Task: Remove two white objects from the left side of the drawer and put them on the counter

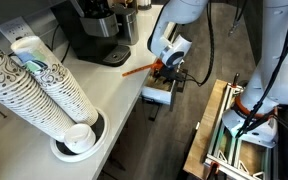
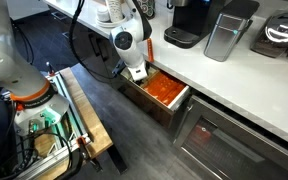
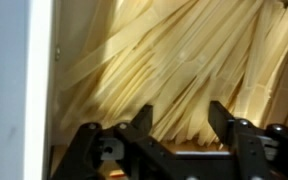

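The white drawer is pulled out under the counter, which looks pale here; it also shows in an exterior view. One compartment holds orange contents. My gripper reaches down into the drawer's other end, as both exterior views show. In the wrist view my gripper is open, its fingers just above a dense pile of pale cream-white flat sticks. The drawer's white wall stands at the left. Nothing is between the fingers.
Stacks of paper cups and a black coffee maker stand on the counter. An orange stick lies near its edge. A wooden-framed cart stands close to the drawer. A metal container sits further along.
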Available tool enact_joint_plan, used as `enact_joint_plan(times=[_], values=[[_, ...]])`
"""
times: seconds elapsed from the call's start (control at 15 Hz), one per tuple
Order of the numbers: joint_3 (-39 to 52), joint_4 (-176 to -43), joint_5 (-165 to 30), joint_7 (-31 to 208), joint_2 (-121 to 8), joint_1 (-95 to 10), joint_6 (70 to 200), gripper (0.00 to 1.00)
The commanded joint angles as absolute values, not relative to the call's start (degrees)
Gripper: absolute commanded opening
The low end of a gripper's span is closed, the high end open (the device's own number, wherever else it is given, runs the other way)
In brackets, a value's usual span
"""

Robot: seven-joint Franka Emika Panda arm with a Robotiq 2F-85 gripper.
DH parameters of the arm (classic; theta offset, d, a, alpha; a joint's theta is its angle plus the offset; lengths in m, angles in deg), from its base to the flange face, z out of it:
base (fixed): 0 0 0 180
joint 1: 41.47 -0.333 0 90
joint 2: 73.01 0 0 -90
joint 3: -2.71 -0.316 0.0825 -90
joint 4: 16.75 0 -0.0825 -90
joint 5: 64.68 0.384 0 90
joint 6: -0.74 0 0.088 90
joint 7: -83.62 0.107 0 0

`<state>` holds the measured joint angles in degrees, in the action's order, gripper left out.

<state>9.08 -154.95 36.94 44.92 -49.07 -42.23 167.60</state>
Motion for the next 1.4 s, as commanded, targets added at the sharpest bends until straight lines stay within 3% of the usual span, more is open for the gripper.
enact_joint_plan(times=[0.0,0.07,0.13,0.2,0.33,0.4,0.67,0.87,1.07,1.2,1.33], values=[[8.7,-155.5,33.6,51.0,-46.9,-41.6,166.7,0.41],[8.7,-155.5,33.1,52.1,-46.6,-41.6,166.6,0.40],[8.8,-155.4,32.8,52.9,-46.8,-41.6,166.7,0.28],[8.9,-155.4,32.7,53.6,-47.2,-41.7,166.7,0.22],[9.0,-155.5,32.4,54.4,-47.8,-41.7,166.9,0.16],[9.0,-155.6,32.3,54.7,-48.1,-41.8,167.1,0.15],[9.3,-156.4,32.2,55.1,-49.7,-42.1,168.3,0.32],[9.3,-156.8,32.5,54.7,-51.1,-42.3,169.2,0.24],[9.2,-157.1,32.4,54.7,-51.8,-42.4,169.5,0.03],[9.2,-157.3,32.5,54.7,-52.3,-42.5,169.7,0.10],[9.2,-157.7,32.5,54.6,-53.0,-42.7,170.2,0.10]])
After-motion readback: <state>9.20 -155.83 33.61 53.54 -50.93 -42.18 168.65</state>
